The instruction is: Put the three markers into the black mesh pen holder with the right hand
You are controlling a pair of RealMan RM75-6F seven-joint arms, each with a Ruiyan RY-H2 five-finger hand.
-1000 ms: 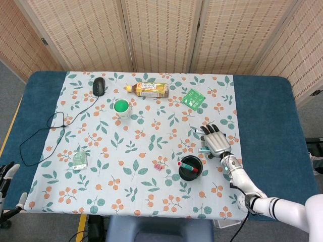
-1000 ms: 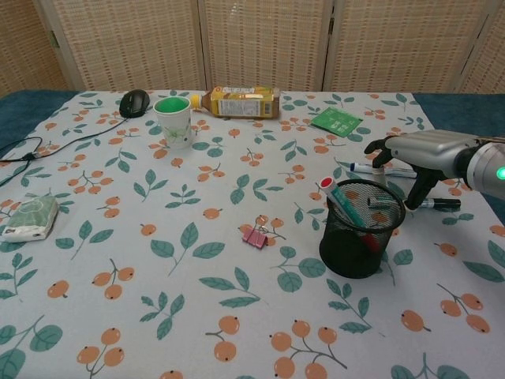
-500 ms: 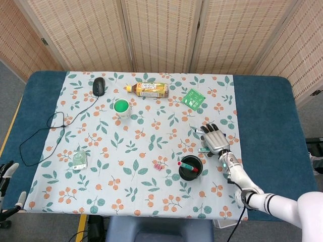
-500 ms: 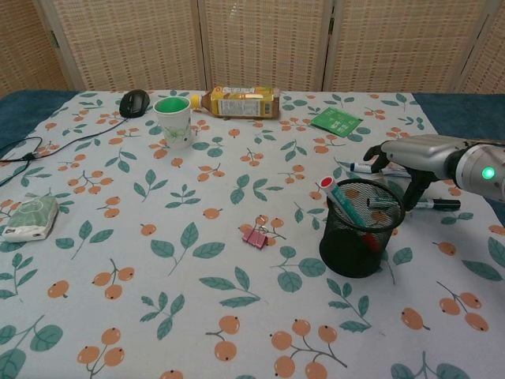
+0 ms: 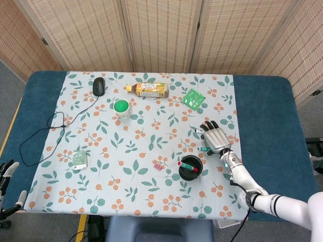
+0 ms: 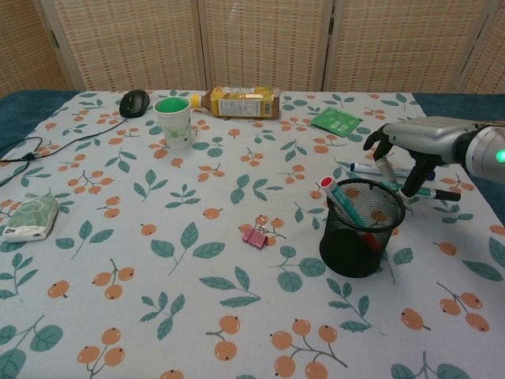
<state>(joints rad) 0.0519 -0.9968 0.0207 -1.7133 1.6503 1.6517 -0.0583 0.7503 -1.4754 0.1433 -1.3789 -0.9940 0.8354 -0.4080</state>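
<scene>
- Currently the desk point(image 6: 95, 347) carries a leaf-and-berry cloth point(image 6: 197, 316); far side holds a mouse point(image 6: 135, 102) with its cable point(image 5: 55, 123), a green cup point(image 6: 173, 120), a tea bottle point(image 6: 237, 102) lying on its side, and a green card point(image 6: 335, 121).
- Tissue pack point(image 6: 30, 219) lies at the left; pink clip point(image 6: 255, 236) lies mid-cloth, left of the holder.
- Black mesh holder point(image 6: 360, 227) stands upright at the right front, already with one marker point(image 6: 343, 204) inside, red cap up, leaning left.
- Holder sits between the chest camera and the hand, partly covering the green marker.
- Right hand point(image 6: 414, 146) hovers just behind and right of the holder, fingers point(image 6: 382, 167) curled down.
- It pinches a green marker point(image 6: 422, 190), black-capped end pointing right, other end hidden behind the holder rim.
- Third marker point(image 6: 364, 168), white-bodied, lies flat on the cloth just behind, beside the fingertips.
- Left hand point(image 5: 6, 176) sits off the desk's left front corner, open.
- Versus a second ago: green marker no longer lies flat on the cloth; right hand has risen a little with it. Holder, first marker and surroundings unchanged.
</scene>
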